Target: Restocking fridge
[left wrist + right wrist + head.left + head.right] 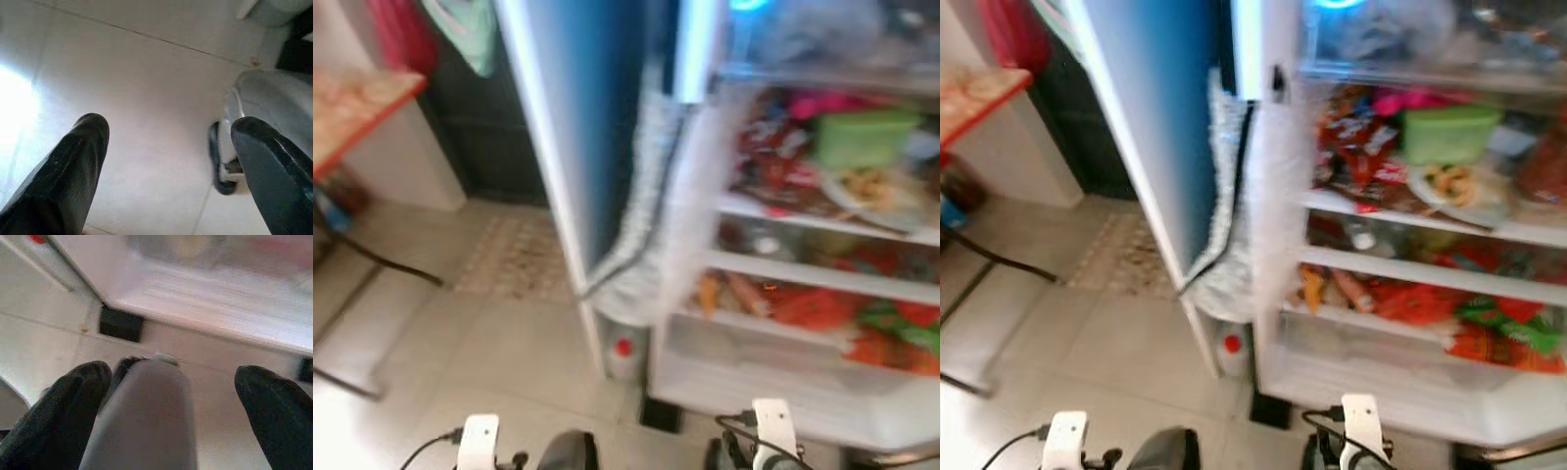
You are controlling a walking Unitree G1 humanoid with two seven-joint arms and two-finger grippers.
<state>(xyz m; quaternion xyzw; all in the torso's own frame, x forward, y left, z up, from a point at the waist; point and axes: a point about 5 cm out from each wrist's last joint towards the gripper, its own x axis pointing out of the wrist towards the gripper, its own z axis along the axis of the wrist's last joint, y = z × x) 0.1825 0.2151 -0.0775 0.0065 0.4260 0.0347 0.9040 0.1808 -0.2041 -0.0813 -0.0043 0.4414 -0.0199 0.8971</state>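
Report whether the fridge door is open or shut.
Open: the door is swung aside, and the packed shelves are exposed, with a green container on top.

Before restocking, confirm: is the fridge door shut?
No. The fridge door stands wide open, showing the packed shelves.

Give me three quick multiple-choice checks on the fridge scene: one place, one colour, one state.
1. Where does the red-capped bottle stand?
A. low in the open door
B. top shelf
C. on the floor tiles

2. What colour is the lidded container on the upper shelf?
A. blue
B. green
C. white

3. How is the fridge door?
A. shut
B. open
C. removed

Answers: 1 C, it sits on the floor beside the fridge; 2 B, container and lid are lime green; 3 B, the packed shelves are exposed.
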